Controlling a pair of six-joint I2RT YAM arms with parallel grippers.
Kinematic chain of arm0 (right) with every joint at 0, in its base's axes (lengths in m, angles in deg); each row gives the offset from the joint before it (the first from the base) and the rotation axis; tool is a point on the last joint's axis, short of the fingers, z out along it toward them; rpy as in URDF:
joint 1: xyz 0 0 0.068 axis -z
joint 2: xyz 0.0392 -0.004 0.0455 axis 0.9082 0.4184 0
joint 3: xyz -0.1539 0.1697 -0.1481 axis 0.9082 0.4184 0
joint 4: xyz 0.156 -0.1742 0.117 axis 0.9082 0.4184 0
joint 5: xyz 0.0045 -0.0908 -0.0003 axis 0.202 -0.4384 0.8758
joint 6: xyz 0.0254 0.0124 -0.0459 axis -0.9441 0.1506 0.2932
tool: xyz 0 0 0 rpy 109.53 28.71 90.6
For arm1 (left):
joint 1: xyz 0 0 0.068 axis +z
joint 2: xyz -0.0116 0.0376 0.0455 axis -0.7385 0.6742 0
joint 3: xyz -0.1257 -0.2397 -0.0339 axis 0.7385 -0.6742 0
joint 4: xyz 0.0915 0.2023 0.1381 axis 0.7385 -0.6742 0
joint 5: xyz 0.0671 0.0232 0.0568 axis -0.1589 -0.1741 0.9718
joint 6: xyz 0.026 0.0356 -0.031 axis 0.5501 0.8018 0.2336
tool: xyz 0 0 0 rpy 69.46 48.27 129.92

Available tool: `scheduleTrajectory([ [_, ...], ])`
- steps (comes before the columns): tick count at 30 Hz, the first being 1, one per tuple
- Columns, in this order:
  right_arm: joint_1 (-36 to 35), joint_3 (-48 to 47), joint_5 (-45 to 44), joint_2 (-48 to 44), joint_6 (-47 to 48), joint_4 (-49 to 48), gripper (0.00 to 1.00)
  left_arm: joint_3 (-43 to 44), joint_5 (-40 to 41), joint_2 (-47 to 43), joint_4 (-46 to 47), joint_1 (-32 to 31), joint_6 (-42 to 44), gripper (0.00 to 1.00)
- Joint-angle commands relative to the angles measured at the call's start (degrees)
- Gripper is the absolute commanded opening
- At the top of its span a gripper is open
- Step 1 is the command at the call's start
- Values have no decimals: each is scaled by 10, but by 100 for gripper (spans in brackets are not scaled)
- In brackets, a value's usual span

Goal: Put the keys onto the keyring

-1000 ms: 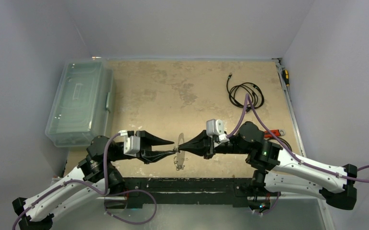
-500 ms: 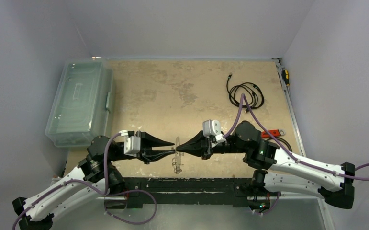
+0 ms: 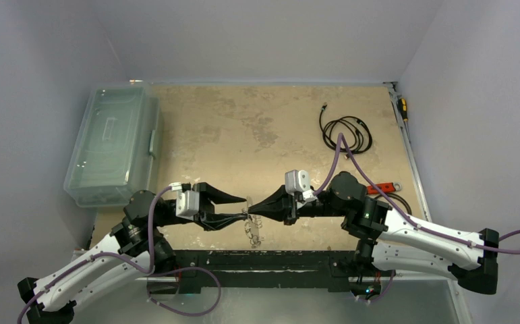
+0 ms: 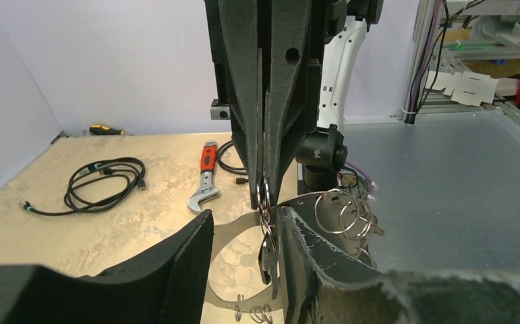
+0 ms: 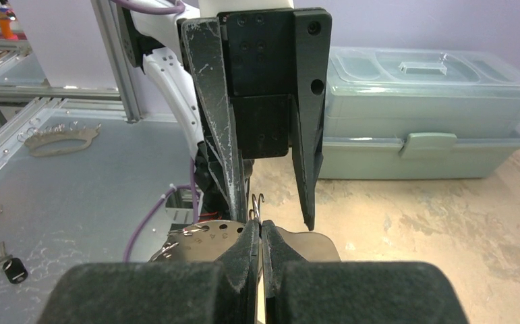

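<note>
Translucent lidded box (image 3: pixel 112 145) sits closed; right tool (image 3: pixel 252 213) pinches keyring (image 3: pixel 253 231), left tool (image 3: pixel 244 208) parted.

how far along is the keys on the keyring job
Done: nothing visibly; no key is seen threaded. In hand: the right claw is shut on the wide silvery crescent keyring, with the left claw open around it. To do: thread the keys; a small black-headed key lies aside on the grey metal surface.
</note>
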Motion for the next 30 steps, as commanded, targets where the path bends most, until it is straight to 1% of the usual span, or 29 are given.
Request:
scheduleTrajectory([
  [1, 0, 3, -18, -3, -6, -33, 0, 3, 3, 3, 22, 3, -5, 35],
  [2, 0, 3, -19, -3, -6, -32, 0, 4, 3, 3, 22, 3, -4, 31],
  [7, 0, 3, -15, -5, -6, -33, 0, 5, 5, 10, 20, 3, -4, 15],
  [11, 0, 4, -14, -7, -6, -33, 0, 6, 3, 13, 19, 3, -1, 0],
  [14, 0, 4, -7, -3, -6, -31, 0, 8, 8, 10, 15, 3, 3, 0],
  [19, 0, 6, 3, 6, -5, -33, 0, 19, 43, 6, -16, 3, 25, 0],
  [20, 0, 5, 3, 8, -3, -32, 4, 20, 45, 4, -18, 3, 26, 0],
  [21, 0, 5, 3, 9, -2, -28, 9, 20, 45, 3, -20, 3, 28, 0],
  [23, 0, -3, -1, 10, 3, -15, 24, 21, 46, 0, -23, 3, 29, 0],
  [24, 0, -9, -4, 12, 7, -5, 29, 22, 48, -1, -25, 3, 30, 0],
  [25, 0, -15, -7, 13, 13, 10, 32, 22, 48, -2, -27, 3, 29, 0],
  [30, 0, -65, -32, 22, 49, 121, 41, 36, 46, 4, -63, 2, 23, 0],
])
